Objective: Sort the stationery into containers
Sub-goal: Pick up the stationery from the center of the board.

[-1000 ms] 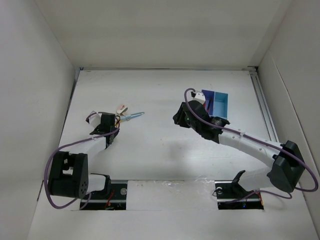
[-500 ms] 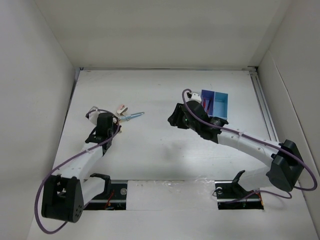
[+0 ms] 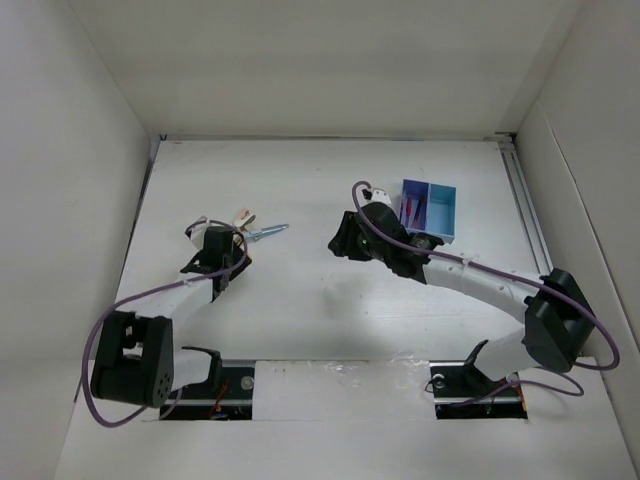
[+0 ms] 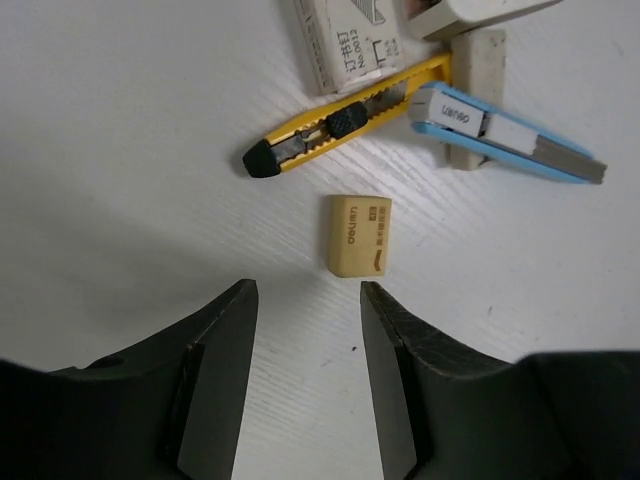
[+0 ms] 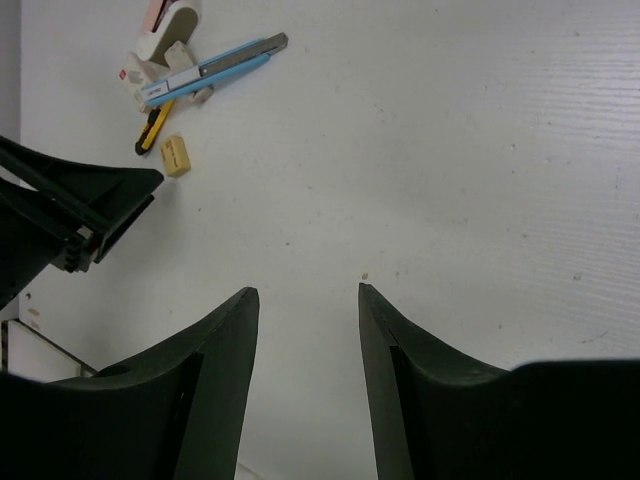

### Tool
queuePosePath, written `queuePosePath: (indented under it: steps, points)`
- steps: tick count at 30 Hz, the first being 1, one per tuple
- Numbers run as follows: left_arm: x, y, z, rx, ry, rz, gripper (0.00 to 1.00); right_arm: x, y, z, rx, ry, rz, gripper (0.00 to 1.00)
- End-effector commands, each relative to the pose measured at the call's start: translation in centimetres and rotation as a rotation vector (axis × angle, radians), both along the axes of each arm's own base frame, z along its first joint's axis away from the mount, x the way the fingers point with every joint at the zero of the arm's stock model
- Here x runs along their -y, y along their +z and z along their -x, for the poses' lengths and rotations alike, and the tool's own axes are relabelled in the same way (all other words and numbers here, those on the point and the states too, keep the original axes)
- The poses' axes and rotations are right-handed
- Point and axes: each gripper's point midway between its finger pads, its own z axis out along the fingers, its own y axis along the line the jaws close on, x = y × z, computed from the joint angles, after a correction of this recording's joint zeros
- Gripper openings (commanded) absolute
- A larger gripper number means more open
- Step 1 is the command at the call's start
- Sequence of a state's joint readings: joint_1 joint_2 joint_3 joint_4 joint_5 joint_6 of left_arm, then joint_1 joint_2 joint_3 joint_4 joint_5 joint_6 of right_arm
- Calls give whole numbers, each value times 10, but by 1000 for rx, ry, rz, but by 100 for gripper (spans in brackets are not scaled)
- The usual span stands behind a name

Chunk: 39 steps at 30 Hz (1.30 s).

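Observation:
Loose stationery lies in a small pile (image 3: 248, 226) at the left. It holds a tan eraser (image 4: 359, 235), a yellow cutter (image 4: 345, 125), a light-blue cutter (image 4: 505, 135), a white box (image 4: 345, 40) and a whitish block (image 4: 477, 70). My left gripper (image 4: 305, 300) is open just short of the tan eraser, nothing between its fingers. The containers (image 3: 428, 208) stand at the right, a dark blue tray (image 3: 404, 187) with red pens (image 3: 410, 209) joined to a cyan one (image 3: 441, 208). My right gripper (image 3: 338, 242) hovers open and empty left of them.
White walls enclose the table on the left, right and back. A metal rail (image 3: 528, 215) runs along the right edge. In the right wrist view the left gripper (image 5: 75, 215) shows dark beside the tan eraser (image 5: 175, 156) and the pile (image 5: 190, 70).
My left gripper has opened near the pile and its arm has shifted. The right gripper has moved left, away from the containers, staying open.

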<state>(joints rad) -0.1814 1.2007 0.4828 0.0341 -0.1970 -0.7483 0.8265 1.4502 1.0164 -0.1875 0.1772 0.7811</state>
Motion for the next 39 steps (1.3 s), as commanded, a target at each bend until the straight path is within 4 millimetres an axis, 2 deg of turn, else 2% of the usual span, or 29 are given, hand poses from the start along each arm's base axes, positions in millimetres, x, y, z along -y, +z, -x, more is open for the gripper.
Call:
queuePosePath:
  steps: [1,4,9,11,13,18,20,23,24,25,27,28,29,30,31,34,35,37,38,39]
  points:
    - [9,0,-13,24,-65,6,42,-14,28,-9,71,19,-55,51]
    - [11,-2,-21,21,-73,-2,51,-15,23,-10,58,19,-42,51]
    - [9,-4,-29,16,-77,-24,51,-16,19,-10,52,19,-35,51]
    - [7,-8,-31,0,-79,-41,49,-16,19,-10,52,19,-35,51]
    - [6,-13,-30,-15,-73,-49,42,-17,23,-11,58,19,-42,51]
    - [6,-12,-35,-17,-86,-62,28,-16,23,-13,62,11,-38,51]
    - [10,-13,-35,-27,-97,-64,27,-16,23,-13,62,11,-38,51]
    - [17,-12,-37,-37,-107,-118,33,-16,23,-13,62,11,-38,51]
    - [19,-16,-35,-63,-112,-139,33,-17,23,-11,58,19,-42,51]
    - [24,-12,-39,-53,-111,-163,33,-20,23,-8,58,28,-42,51]
    - [27,-13,-38,-60,-116,-176,28,-20,23,-8,58,28,-42,51]
    - [27,-13,-39,-59,-110,-170,23,-20,23,-8,58,28,-42,52]
    - [30,-8,-42,-38,-115,-156,13,-20,23,-8,58,28,-42,52]
    - [29,-11,-39,-47,-116,-158,9,-20,23,-8,58,28,-42,52]
    - [32,-3,-42,-16,-122,-141,6,-20,23,-8,58,28,-42,52]
    - [41,6,-42,12,-146,-92,0,-22,23,-2,45,56,-55,53]
    - [47,17,-44,49,-165,-62,0,-23,27,0,48,65,-67,53]
    - [56,27,-45,86,-187,-18,0,-29,37,3,50,91,-110,53]
    - [61,42,-49,136,-204,10,0,-28,37,7,39,96,-122,53]
    - [68,46,-46,148,-227,47,0,-33,40,9,41,117,-142,53]
